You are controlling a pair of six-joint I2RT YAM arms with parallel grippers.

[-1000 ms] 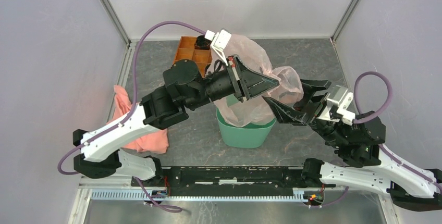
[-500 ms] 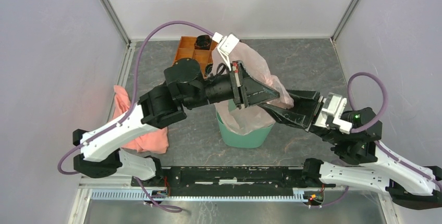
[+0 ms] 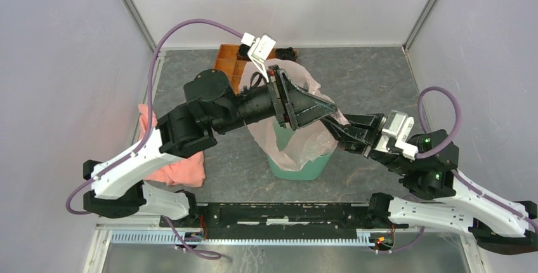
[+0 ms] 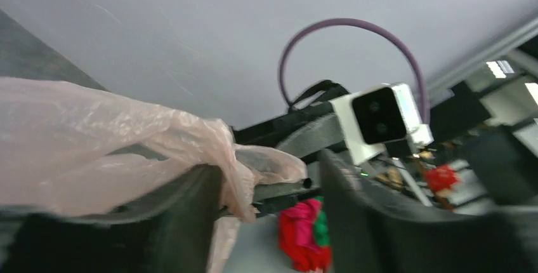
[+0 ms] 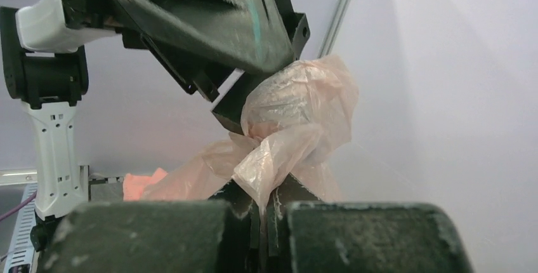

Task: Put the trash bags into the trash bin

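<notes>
Bin (image 3: pixel 299 170) rim mostly hidden beneath bag (image 3: pixel 303 141)

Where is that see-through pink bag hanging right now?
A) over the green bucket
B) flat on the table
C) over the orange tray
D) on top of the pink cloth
A: the top view shows the trash bag hanging over the trash bin, with its lower part reaching the rim. The right gripper holds it up, its jaws shut on the film.
</notes>
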